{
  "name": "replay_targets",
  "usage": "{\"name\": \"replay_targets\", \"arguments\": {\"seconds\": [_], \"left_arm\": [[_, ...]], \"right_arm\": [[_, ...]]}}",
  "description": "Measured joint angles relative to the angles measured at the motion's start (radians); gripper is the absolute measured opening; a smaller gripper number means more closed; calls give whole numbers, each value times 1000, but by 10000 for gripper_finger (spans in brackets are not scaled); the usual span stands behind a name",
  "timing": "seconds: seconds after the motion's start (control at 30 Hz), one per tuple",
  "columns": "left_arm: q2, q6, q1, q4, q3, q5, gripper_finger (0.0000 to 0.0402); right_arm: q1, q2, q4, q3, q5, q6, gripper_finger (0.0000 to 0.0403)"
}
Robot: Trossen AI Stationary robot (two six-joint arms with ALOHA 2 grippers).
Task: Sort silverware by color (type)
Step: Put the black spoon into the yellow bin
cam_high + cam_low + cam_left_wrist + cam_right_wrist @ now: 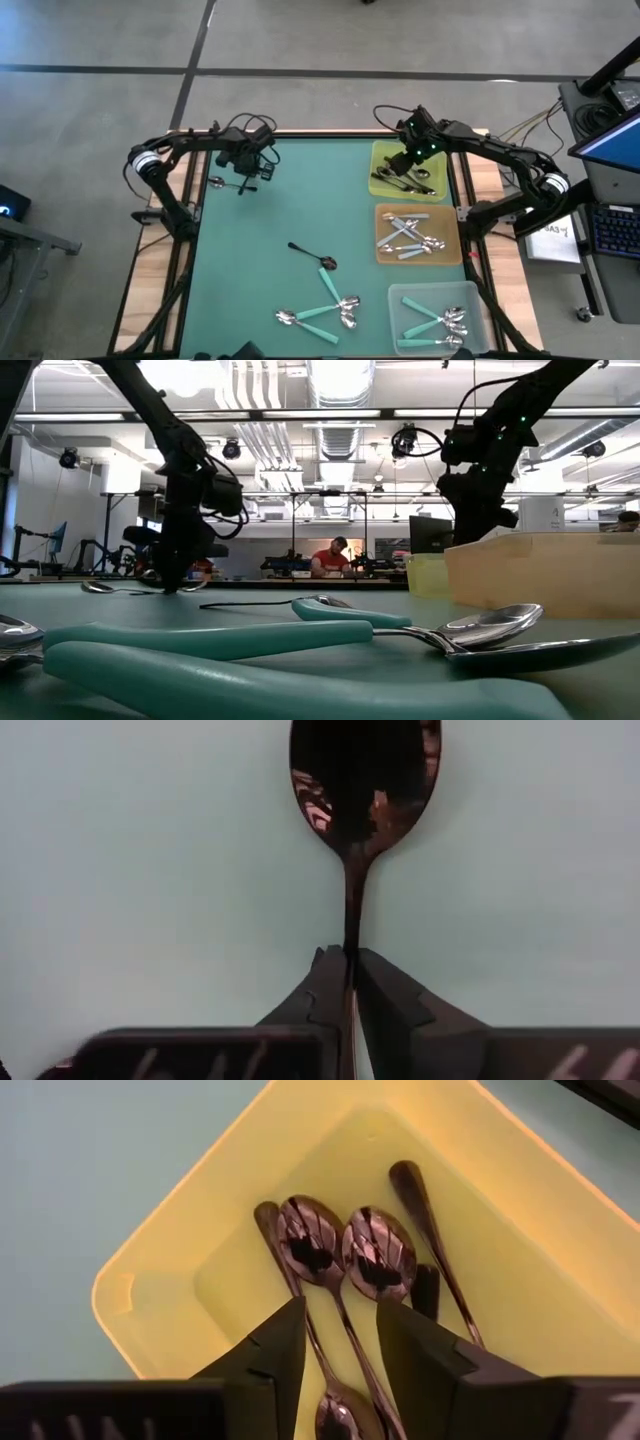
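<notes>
Left pincer point(349, 982) clenched on dark spoon's point(362, 790) handle, its bowl lying just ahead.

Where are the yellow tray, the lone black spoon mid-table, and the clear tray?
yellow tray point(384, 152), high view, bare upper-left corner.
black spoon point(308, 252), high view, middle of its handle.
clear tray point(400, 297), high view, bare upper-left corner.

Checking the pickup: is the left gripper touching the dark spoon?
Touching. The left wrist view shows the left gripper shut on the dark spoon, its thin handle pinched between both fingers.
</notes>
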Motion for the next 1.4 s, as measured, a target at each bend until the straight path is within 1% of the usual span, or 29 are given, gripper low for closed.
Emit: {"name": "replay_targets", "arguments": {"seconds": [0.1, 0.2, 0.27, 0.33, 0.4, 0.5, 0.53, 0.6, 0.7, 0.73, 0.77, 0.9, 1.0, 1.1, 1.23, 1.4], "left_arm": [[-7, 2, 1, 1, 36, 10, 3], [-22, 18, -14, 99, 80, 38, 2], [-51, 29, -25, 149, 95, 123, 1], [-61, 25, -43, 275, 106, 204, 1], [-74, 10, -67, 382, 106, 261, 1], [-87, -38, -120, 600, 110, 330, 1], [-88, -53, -140, 654, 110, 346, 1], [-88, -87, -182, 755, 110, 351, 1], [-87, -160, -246, 870, 110, 309, 0], [-87, -183, -264, 891, 110, 283, 0], [-87, -212, -282, 905, 110, 254, 0], [-87, -369, -338, 940, 110, 113, 0], [-87, -454, -370, 957, 110, 29, 0], [-83, -497, -393, 963, 113, -14, 0], [-82, -500, -412, 963, 134, -36, 0], [-82, -491, -420, 953, 155, -70, 0]], "right_arm": [[0, 0, 2, 0, 0, -1, 110], [0, 0, 19, 0, 0, 6, 106], [0, 0, 37, 0, 0, 6, 104], [0, 0, 57, 0, 0, 12, 103], [0, 0, 70, 0, 0, 39, 102], [6, 0, 92, -1, -11, 85, 102], [10, 0, 113, -4, -28, 105, 102], [23, 0, 176, -15, -104, 145, 102], [54, 0, 357, -49, -269, 243, 102], [68, 0, 428, -61, -306, 285, 102], [83, 0, 491, -70, -320, 325, 102], [136, 3, 658, -83, -316, 401, 104], [174, 20, 746, -82, -315, 431, 117], [210, 55, 822, -75, -315, 470, 138], [249, 112, 840, -41, -310, 476, 163], [272, 179, 839, 10, -294, 458, 171]]}}
